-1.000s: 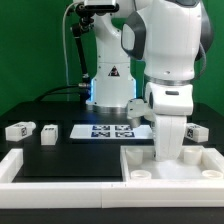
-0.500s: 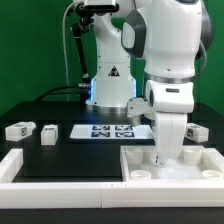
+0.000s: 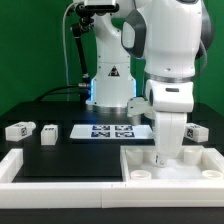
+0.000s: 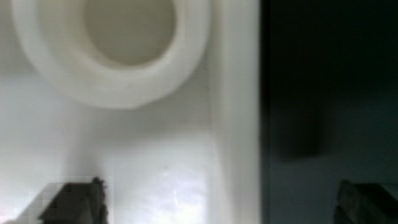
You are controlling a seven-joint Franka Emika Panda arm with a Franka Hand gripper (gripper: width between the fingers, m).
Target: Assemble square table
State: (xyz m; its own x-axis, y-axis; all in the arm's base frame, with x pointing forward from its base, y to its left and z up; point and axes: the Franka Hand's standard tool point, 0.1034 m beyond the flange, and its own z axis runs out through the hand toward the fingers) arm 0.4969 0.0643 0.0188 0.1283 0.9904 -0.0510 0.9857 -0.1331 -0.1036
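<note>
The white square table top (image 3: 190, 168) lies at the front of the exterior view's right, rim up. My gripper (image 3: 168, 157) points straight down onto the middle of its far edge. In the wrist view the top's surface (image 4: 178, 150) and a round corner hole (image 4: 107, 45) fill the left part of the picture, and the black table the right. The gripper (image 4: 217, 205) is open, with its dark fingertips (image 4: 71, 203) wide apart on either side of the top's edge and nothing between them. Two tagged white legs (image 3: 18, 130) (image 3: 48, 133) lie at the left, and another leg (image 3: 197, 131) lies behind the top. The fourth leg is not in view.
The marker board (image 3: 108, 130) lies mid-table behind the top. A long white L-shaped wall piece (image 3: 55, 170) runs along the front left, touching the top's left side. The robot base (image 3: 110, 85) stands at the back.
The gripper has opened over the table top's far edge, but stayed in place. The parts have not moved.
</note>
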